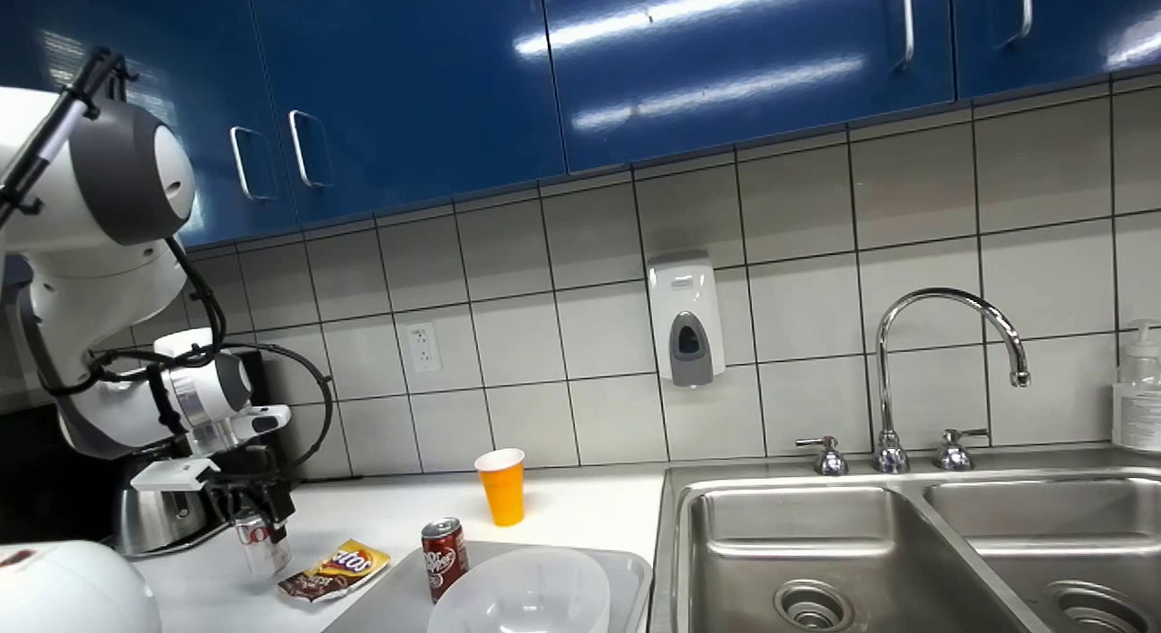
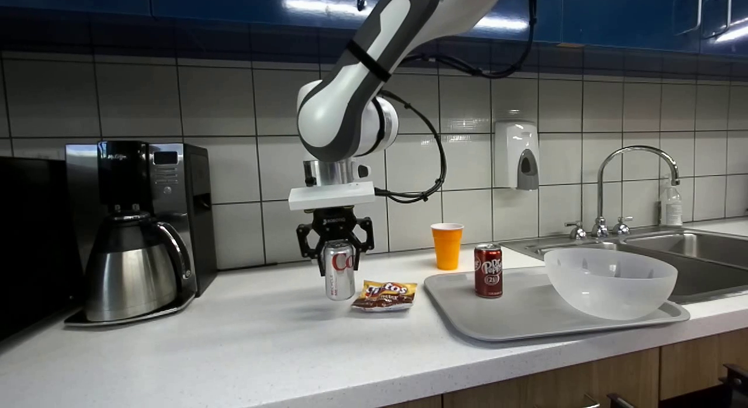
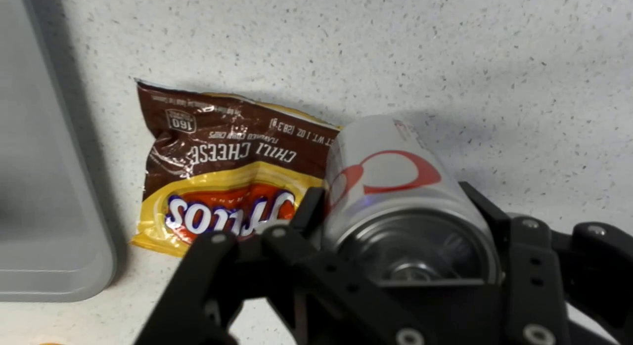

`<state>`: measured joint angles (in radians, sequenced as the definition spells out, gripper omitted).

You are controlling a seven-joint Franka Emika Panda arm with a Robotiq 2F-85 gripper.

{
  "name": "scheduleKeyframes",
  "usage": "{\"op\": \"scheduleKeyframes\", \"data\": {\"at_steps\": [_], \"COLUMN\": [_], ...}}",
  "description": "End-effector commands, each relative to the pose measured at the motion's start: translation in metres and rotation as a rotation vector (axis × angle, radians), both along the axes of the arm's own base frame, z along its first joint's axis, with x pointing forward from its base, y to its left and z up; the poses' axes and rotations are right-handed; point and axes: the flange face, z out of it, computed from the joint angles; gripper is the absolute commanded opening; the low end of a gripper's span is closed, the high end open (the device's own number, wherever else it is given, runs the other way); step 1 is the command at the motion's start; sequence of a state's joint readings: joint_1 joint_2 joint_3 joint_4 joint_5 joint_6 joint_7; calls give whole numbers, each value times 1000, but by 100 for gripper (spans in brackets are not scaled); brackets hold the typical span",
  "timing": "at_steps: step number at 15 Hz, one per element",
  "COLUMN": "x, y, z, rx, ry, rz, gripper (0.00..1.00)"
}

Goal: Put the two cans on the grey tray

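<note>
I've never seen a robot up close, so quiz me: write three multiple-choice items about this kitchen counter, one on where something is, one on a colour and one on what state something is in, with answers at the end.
1. Where does the dark red can stand?
A. In the sink
B. Beside the coffee maker
C. On the grey tray

2. What colour is the outside of the cup?
A. Orange
B. Blue
C. Green

3. How do the jaws stand?
A. Pressed against each other
B. Shut on the silver can
C. Wide apart with nothing between them

Answers:
1. C: an exterior view shows its base inside the tray's rim.
2. A: both exterior views show orange below a white rim.
3. B: the wrist view shows a black jaw against each side of it.
</note>
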<state>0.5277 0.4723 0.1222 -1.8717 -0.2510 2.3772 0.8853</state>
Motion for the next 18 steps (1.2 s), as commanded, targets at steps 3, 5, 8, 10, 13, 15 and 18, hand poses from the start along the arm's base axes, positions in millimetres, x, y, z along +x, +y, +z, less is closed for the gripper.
{"op": "scheduleKeyframes", "data": {"at_steps": [3, 5, 8, 10, 13, 15, 18], "x": [-18, -24, -34, -41, -51, -56, -61], "y": [-32, -41, -52, -61, -80, -96, -123], "z": [26, 31, 37, 40, 45, 48, 54], "rx": [-9, -14, -24, -33, -54, -64, -72], "ry": [-47, -54, -60, -66, -80, -84, -80], "rz": [-62, -83, -113, -133, -159, -181, -219], "gripper": [42, 42, 42, 42, 42, 42, 42]}}
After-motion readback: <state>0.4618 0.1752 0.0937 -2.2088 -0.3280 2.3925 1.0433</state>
